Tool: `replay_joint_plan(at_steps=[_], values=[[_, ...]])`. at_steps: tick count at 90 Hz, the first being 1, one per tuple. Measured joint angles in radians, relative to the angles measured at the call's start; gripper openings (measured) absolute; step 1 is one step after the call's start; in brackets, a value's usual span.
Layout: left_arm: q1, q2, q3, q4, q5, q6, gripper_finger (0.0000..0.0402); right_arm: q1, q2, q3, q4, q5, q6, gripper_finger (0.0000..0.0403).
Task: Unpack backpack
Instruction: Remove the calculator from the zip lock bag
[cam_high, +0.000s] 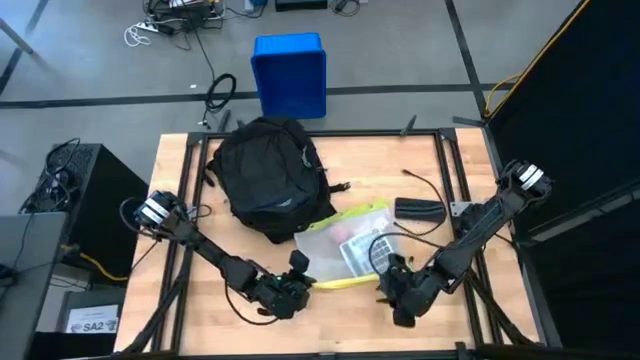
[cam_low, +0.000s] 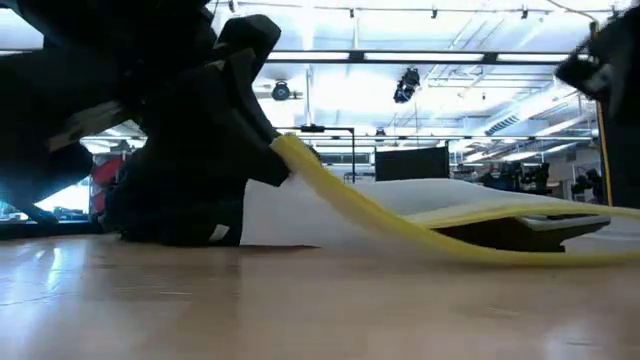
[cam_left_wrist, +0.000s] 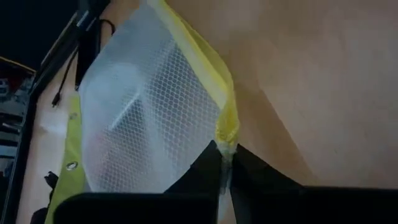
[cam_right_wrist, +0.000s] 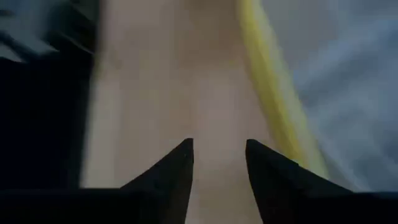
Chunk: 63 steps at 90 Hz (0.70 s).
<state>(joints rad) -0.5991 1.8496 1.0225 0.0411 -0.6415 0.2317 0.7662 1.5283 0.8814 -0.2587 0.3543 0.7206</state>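
Backpack: the backpack (cam_high: 268, 175) sits toward the far-left part of the tabletop (cam_high: 430, 170), rounded body slumped, its mouth turned toward the middle where the pouch lies.

Pouch: a clear mesh pouch with yellow trim (cam_high: 350, 245) lies just beside the backpack's near-right side, out on the wood, with small items showing through it; I judge it as a piece of the contents already out.

Left end effector: my left end effector (cam_high: 297, 283) is near the tabletop's near edge, pinched closed on the pouch's yellow corner (cam_left_wrist: 226, 134). I hold that corner so the pouch can be dragged clear of the backpack; in the low view the yellow edge rises from the wood where I lift it.

Right end effector: my right end effector (cam_right_wrist: 219, 163) hovers low over bare wood beside the pouch's yellow edge, fingers narrowly apart, holding nothing, placed, I think, to take the other side.

Other item: a black flat object (cam_high: 419, 209) lies toward the right edge.
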Motion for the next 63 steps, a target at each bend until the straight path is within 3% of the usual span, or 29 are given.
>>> replay_joint_plan(at_steps=[30,44,63], values=[[0.005,0.0,0.0,0.002,0.0,0.002,0.0,-0.034,0.227,0.0,0.0,-0.063,0.028,0.0111],[0.006,0.001,0.0,0.006,0.0,0.002,0.0,-0.037,0.226,0.001,-0.009,-0.036,0.038,0.011],[0.006,0.001,0.0,0.012,0.008,0.002,0.0,-0.037,0.164,0.0,-0.104,0.084,0.055,0.0107]])
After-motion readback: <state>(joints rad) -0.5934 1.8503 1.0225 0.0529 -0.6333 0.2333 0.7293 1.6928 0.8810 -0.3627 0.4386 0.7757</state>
